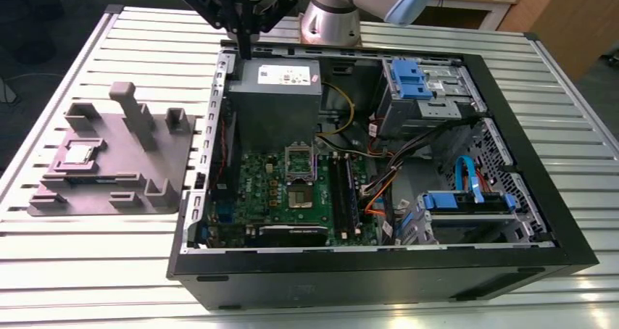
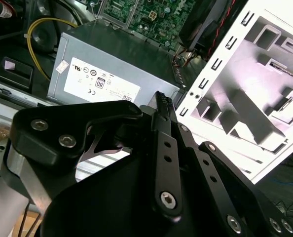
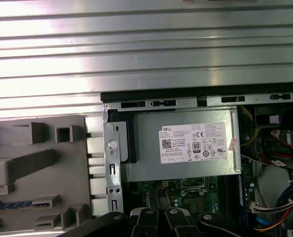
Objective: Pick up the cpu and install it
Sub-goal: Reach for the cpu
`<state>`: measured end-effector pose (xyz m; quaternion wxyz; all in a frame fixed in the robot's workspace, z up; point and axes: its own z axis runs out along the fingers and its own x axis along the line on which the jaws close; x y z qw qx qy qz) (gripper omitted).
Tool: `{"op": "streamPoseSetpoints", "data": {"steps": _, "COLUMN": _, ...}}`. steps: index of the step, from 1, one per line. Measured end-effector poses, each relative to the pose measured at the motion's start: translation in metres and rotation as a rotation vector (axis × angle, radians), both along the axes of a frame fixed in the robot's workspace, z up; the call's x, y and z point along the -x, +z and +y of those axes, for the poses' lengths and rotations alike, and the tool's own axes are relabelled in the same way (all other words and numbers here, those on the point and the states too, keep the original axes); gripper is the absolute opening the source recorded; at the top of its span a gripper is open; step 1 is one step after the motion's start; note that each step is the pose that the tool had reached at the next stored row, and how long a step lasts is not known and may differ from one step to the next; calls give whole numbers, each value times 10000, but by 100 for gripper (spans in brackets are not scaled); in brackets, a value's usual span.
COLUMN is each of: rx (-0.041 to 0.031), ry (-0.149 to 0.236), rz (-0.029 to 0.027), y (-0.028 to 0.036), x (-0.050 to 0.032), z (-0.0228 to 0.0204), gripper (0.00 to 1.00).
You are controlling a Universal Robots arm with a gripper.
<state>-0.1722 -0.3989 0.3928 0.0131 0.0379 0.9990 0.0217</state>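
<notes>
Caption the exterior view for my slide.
End effector above far edge of the open computer case; cpu sits on the grey fixture.

gripper (image 1: 243,53): upper body cut off at the exterior view's top edge
robot arm (image 1: 334,14): cut off at that same edge
cpu (image 1: 80,153): too small to tell how it sits on the grey fixture (image 1: 111,166)
grey fixture: cut off by the frame edge in both wrist views
motherboard (image 1: 290,188): far part hidden under the power supply (image 1: 275,90)
</notes>
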Motion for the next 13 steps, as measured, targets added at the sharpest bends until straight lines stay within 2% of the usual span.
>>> {"op": "streamPoseSetpoints", "data": {"steps": 6, "rx": 0, "ry": -1, "rz": 0, "y": 0, "x": 6, "z": 0, "gripper": 10}}
{"op": "streamPoseSetpoints", "data": {"steps": 13, "rx": 0, "ry": 0, "rz": 0, "y": 0, "x": 62, "z": 0, "gripper": 10}}
